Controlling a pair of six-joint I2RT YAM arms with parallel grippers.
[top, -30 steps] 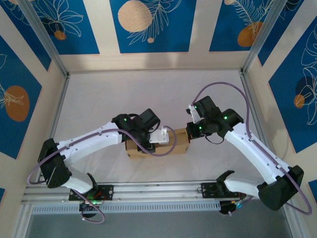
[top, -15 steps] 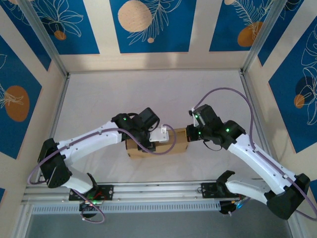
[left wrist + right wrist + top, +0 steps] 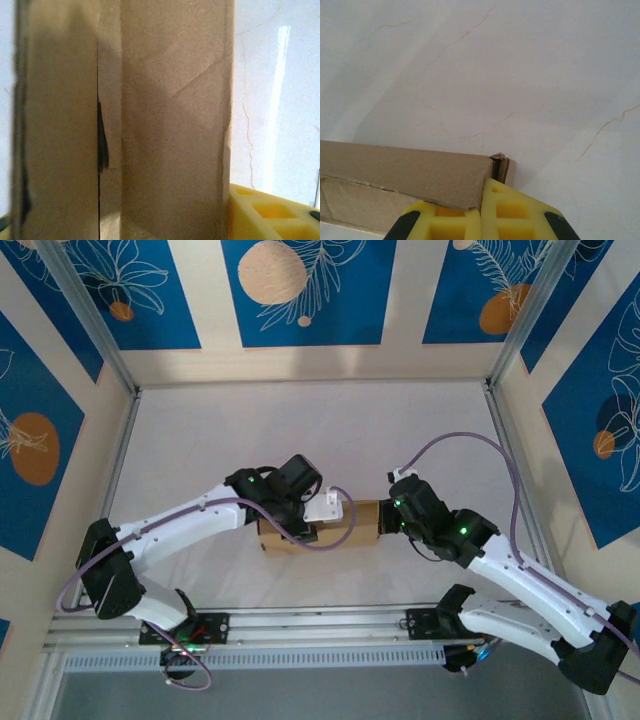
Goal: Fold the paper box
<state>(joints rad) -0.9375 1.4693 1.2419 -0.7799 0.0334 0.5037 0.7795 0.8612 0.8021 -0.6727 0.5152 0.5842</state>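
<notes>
The paper box (image 3: 335, 530) is a shallow brown cardboard box held partly folded above the white table between my two arms. My left gripper (image 3: 322, 510) hovers over its middle. In the left wrist view the box (image 3: 170, 125) runs between the jaws of the left gripper (image 3: 135, 222), one yellow finger (image 3: 270, 215) beside its right edge and the jaws wide apart. My right gripper (image 3: 386, 518) is shut and sits against the box's right end. In the right wrist view the right gripper (image 3: 484, 189) has its pads together at the box corner (image 3: 499, 165), under a cardboard flap (image 3: 400, 170).
White marbled table top (image 3: 300, 430) stretches behind the box. Patterned blue and beige walls (image 3: 300, 290) and an aluminium frame (image 3: 515, 330) enclose it. The rail with the arm bases (image 3: 320, 625) runs along the near edge.
My right arm has swung down toward the near right, its gripper staying at the box's right end. The left jaws have widened a little. The box nudged slightly.
</notes>
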